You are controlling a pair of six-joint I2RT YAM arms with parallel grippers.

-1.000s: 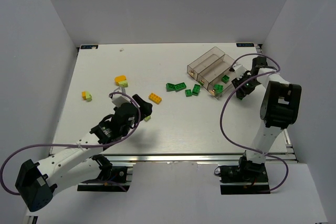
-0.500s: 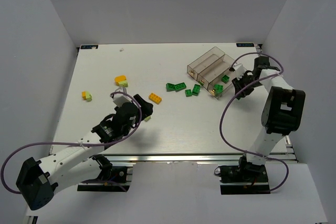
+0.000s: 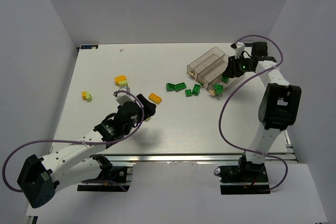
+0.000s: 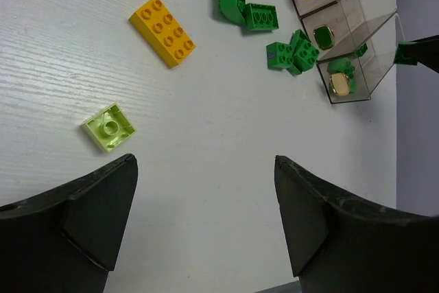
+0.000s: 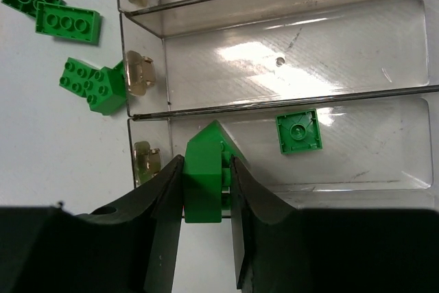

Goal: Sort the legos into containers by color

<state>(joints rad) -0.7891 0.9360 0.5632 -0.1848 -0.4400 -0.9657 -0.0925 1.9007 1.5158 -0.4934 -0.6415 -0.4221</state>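
From the top external view, the left gripper [image 3: 145,109] hangs low over the white table [image 3: 105,61], just beside an orange-yellow brick [image 3: 155,97]. Its jaws are spread and hold nothing. Farther left lie an orange-and-lime pair [image 3: 122,81] and a smaller pair [image 3: 86,96]. A scatter of loose dark green bricks [image 3: 184,88] sits between the orange-yellow brick and the three joined bins [image 3: 202,61]. The right gripper [image 3: 230,71] reaches over the bins' right side, though its load is too small to make out here. In the left wrist view, the two dark fingers [image 4: 89,204] stand wide apart over bare table. A small lime brick [image 4: 109,127] lies just ahead of the left one, with the orange-yellow brick [image 4: 163,31] beyond it. The loose dark green bricks [image 4: 291,51] lie in front of the bins [image 4: 357,5], and a patch of green shows through the nearest bin's clear wall. In the right wrist view, the right gripper [image 5: 204,164] is clamped on a held green brick [image 5: 202,193], tilted with one corner pointing up. It appears to sit over the end of the lowest bin compartment [image 5: 384,169], where a square green brick [image 5: 299,132] already lies flat. The other two compartments hold no bricks, and the loose dark green bricks [image 5: 68,20] lie outside to the left.
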